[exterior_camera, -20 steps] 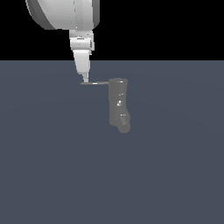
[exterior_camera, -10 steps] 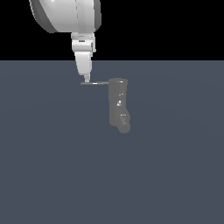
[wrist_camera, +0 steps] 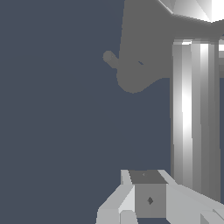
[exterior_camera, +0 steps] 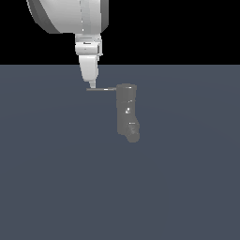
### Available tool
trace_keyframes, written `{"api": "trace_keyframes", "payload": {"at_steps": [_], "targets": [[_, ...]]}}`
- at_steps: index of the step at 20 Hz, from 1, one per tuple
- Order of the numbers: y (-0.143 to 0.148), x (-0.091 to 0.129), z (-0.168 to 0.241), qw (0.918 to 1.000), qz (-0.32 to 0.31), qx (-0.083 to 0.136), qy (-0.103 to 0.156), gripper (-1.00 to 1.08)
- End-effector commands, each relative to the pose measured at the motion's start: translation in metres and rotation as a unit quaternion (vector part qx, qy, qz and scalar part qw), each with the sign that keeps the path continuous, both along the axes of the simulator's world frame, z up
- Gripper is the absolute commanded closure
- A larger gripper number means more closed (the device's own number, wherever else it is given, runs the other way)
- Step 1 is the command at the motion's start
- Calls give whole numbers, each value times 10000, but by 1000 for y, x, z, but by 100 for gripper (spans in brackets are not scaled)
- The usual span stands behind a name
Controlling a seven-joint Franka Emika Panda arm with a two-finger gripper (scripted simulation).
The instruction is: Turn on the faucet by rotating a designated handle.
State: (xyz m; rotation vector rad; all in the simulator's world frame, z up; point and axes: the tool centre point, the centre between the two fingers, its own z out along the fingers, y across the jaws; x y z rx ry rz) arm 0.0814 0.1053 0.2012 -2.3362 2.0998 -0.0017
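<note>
The faucet (exterior_camera: 127, 111) is a stubby dark grey cylinder with a bent lower end, standing in the middle of the exterior view. Its handle (exterior_camera: 101, 89), a thin grey rod, sticks out level from the top toward the exterior view's left. My gripper (exterior_camera: 92, 85) comes down from above, its white tip resting at the rod's free end. The fingers look pressed together with nothing between them. In the wrist view the handle (wrist_camera: 194, 118) is a broad shiny bar beside my gripper (wrist_camera: 148, 194), with the faucet (wrist_camera: 140, 48) body behind it.
A flat blue-grey surface (exterior_camera: 56, 178) spreads around the faucet. The bulky white arm (exterior_camera: 70, 18) fills the upper part of the exterior view above the handle's end.
The gripper has barely moved, its tip still at the handle's free end. The handle has not visibly turned.
</note>
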Motion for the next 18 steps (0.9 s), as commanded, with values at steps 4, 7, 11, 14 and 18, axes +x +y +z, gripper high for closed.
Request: {"api": "trace_keyframes", "payload": {"at_steps": [4, 7, 11, 14, 18], "targets": [[-2, -15, 0, 10000, -2, -3, 7, 108], [-3, -23, 0, 10000, -2, -3, 7, 108], [-5, -35, 0, 10000, -2, -3, 7, 108], [-6, -43, 0, 10000, -2, -3, 7, 108], [-8, -55, 0, 10000, -5, -1, 6, 108]]}}
